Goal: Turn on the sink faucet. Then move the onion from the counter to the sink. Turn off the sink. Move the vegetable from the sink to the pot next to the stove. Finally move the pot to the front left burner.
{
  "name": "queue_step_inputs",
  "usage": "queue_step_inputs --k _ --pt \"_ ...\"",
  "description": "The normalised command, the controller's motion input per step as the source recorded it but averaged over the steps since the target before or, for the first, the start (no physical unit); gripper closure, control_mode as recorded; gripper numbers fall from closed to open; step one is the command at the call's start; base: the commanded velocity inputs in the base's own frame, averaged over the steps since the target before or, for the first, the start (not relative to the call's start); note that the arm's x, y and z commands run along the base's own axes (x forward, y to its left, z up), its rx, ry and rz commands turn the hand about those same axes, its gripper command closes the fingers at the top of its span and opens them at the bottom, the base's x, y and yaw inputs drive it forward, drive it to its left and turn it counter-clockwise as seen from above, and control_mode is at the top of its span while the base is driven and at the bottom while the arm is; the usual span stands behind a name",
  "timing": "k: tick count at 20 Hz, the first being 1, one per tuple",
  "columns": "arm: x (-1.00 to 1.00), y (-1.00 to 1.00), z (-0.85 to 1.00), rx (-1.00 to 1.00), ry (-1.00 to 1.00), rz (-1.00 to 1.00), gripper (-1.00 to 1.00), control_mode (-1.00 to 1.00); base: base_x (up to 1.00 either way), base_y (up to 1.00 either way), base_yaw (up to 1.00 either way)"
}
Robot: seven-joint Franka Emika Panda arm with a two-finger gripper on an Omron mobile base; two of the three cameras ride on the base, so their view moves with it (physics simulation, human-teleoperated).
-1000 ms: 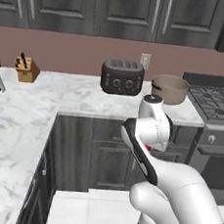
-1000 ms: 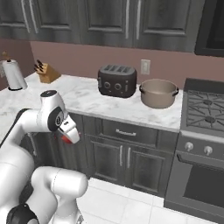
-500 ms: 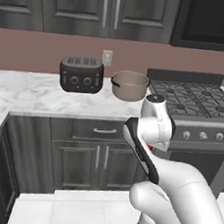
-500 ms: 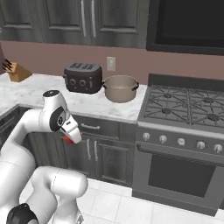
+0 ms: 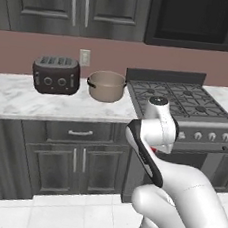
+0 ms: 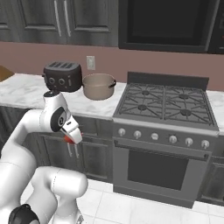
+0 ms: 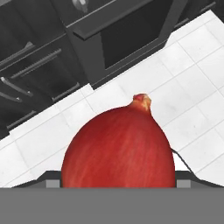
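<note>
End effector (image 7: 118, 186) spread wide around onion (image 7: 118, 148), pointed tip aimed away toward floor tiles (image 7: 144, 83)

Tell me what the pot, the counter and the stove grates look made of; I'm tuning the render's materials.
The pot looks like brushed tan-brown metal: a smooth matte wall with soft shading, plus dark handles. The counter looks like polished marble: white with grey veins. The stove grates look like cast iron: black, matte, thick bars, though painted steel would look the same.
</note>
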Motion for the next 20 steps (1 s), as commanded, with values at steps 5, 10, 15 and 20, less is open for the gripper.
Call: queue_step_inputs --k 5,10,15,20 --pt "0.0 0.0 0.0 0.0 0.0 0.0 1.0 1.0 0.14 -0.29 -0.02" --pt "0.0 0.0 0.0 0.0 0.0 0.0 1.0 1.0 0.0 0.0 0.0" --pt "0.0 0.0 0.0 0.0 0.0 0.0 1.0 1.0 0.03 -0.09 0.0" --pt "0.0 0.0 0.0 0.0 0.0 0.0 1.0 1.0 0.23 -0.14 0.0"
